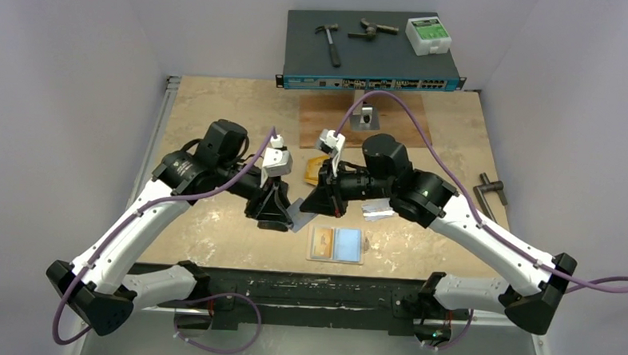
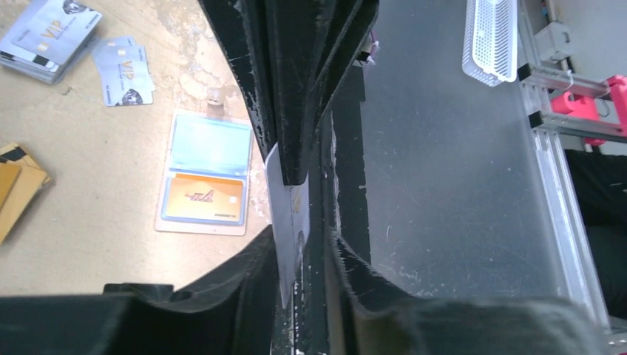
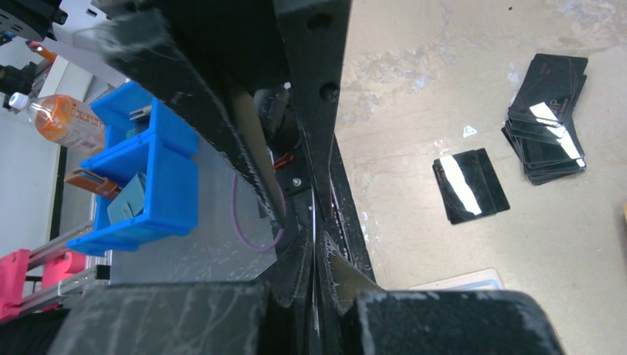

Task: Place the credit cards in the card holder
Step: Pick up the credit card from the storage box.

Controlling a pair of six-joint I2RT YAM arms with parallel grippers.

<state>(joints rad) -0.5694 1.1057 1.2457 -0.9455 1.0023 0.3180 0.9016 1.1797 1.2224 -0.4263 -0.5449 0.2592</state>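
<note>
**A:** The left tool [image 1: 279,216] first: how does it stand?

**B:** It is closing around one silver card [image 2: 287,222]. In the top view it sits in the centre of the frame, and the card sticks out at its lower right. The left wrist view shows that card nearly edge-on between the black fingers.

**A:** And the right tool [image 1: 314,201]?

**B:** Its fingers are pressed together. It is just right of the left one, centre frame. From its own wrist view I cannot tell whether anything thin sits between them.

**A:** Now the rest, biggest first.

**B:** The table [image 1: 217,117] is tan and mottled and fills the middle of the frame. At top centre a network switch [image 1: 373,36] lies across its far edge with a hammer [image 1: 329,44] on it. A wooden board [image 1: 401,129] lies just below the switch.

**A:** Where is the card holder?

**B:** The card holder [image 1: 348,245] lies open and flat at lower centre, just below both tools and near the table's front edge. An orange card [image 2: 203,198] sits in one pocket, the left one in the top view. The pocket beside it shows light blue.

**A:** And the loose cards?

**B:** The silver cards [image 1: 377,211] lie in a pile right of centre, near the holder's upper right corner. The gold cards [image 1: 315,163] lie above centre, beyond the tools. All of them rest on the table, apart from the holder.
</note>
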